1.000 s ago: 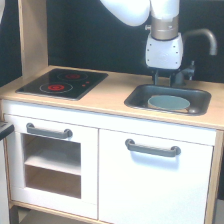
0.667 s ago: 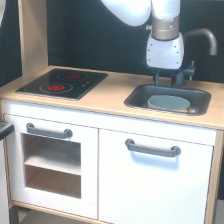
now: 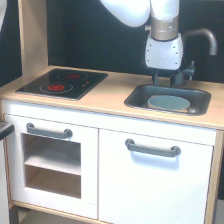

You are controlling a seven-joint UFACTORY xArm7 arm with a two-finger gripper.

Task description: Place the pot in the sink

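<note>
A black two-burner stovetop with red rings [image 3: 64, 82] is lying on the pale wooden counter [image 3: 112, 97], well apart from the dark grey rectangular metal sink [image 3: 135, 97]. A dark curved faucet [image 3: 202, 37] is rising behind the sink. The small round blue-grey pot [image 3: 169, 103] is sitting inside the sink. The white arm's dark gripper [image 3: 168, 78] is hanging just above the pot, fingers apart, gripping nothing.

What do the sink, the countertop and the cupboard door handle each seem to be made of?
Sink: probably metal, dark grey with a dull sheen.
Countertop: looks like pale wood or laminate, matte, light tan.
Door handle: grey, smooth; metal or plastic, unclear.
</note>
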